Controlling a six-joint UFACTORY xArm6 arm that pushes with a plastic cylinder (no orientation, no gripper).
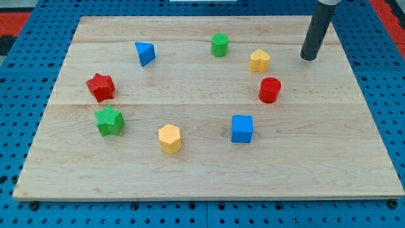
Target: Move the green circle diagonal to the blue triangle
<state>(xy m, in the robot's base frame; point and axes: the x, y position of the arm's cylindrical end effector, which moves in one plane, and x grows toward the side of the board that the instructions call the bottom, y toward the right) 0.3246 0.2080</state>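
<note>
Claw is absent on this arm, so you work with a bare rod and nothing is grasped.

Your tip rests on the table near the view's top right, just right of the yellow heart and well apart from the green circle. That circle stands near the top edge, level with the blue triangle to its left, so it likely needs pushing down and left. Open wood lies between them and across the centre, giving you room. Blocks ring that centre: red cylinder, blue cube, yellow hexagon, green star, red star. You probably need to come around the heart, above the circle, where the top edge leaves little margin.
</note>
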